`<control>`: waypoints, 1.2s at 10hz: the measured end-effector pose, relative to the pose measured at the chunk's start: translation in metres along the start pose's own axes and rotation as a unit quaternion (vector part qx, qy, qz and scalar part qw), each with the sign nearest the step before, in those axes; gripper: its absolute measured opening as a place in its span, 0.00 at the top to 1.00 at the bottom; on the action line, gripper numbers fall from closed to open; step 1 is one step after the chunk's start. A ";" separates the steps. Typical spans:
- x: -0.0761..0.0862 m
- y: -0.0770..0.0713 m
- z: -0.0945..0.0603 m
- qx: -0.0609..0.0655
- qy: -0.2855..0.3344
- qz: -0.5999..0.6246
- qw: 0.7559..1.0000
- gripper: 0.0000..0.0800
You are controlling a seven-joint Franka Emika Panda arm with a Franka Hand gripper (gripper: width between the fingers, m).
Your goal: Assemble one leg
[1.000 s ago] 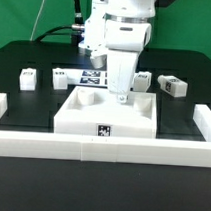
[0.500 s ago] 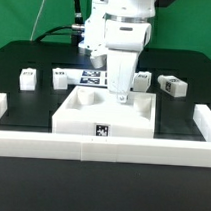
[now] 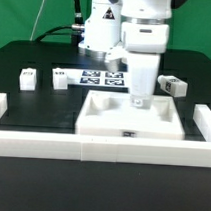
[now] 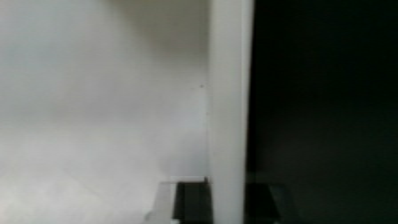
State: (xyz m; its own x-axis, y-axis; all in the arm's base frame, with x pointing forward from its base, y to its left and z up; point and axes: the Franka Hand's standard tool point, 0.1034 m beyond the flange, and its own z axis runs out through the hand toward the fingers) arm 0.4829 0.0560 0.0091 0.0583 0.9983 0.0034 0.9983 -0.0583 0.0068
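Panel [image 3: 131, 123]: front edge is right behind the front rail [image 3: 51, 143], and its 3 o'clock edge is near the side wall [image 3: 205, 121]. There's free tabletop [image 3: 33, 105] at its 9 o'clock. Hand [image 3: 140, 98] is down at the panel's 12 o'clock side, pinching it. Leg [image 3: 172, 85] lies at the panel's 1 o'clock. Second leg [image 3: 62, 78] and third leg [image 3: 28, 78] are at 10 o'clock, by the marker board [image 3: 98, 78]. Tags are unreadable. Since 0.5 s ago, the panel and hand have shifted toward the exterior view's right.

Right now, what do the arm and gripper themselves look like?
The arm is white with a dark joint band, rounded above and boxy toward the wrist. The gripper is pale and narrow. A dark cable runs behind the base.
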 end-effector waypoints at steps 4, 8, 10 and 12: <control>0.012 0.002 0.000 -0.004 -0.002 -0.013 1.000 0.93; 0.032 0.011 0.000 -0.008 0.003 -0.016 1.000 0.93; 0.032 0.018 0.000 -0.009 0.002 -0.015 1.000 0.93; 0.032 0.019 0.000 -0.007 0.001 -0.014 1.000 0.93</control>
State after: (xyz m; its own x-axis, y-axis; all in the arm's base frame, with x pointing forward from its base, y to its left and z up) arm 0.5034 0.0866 0.0096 0.0300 0.9995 0.0045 0.9993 -0.0301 0.0200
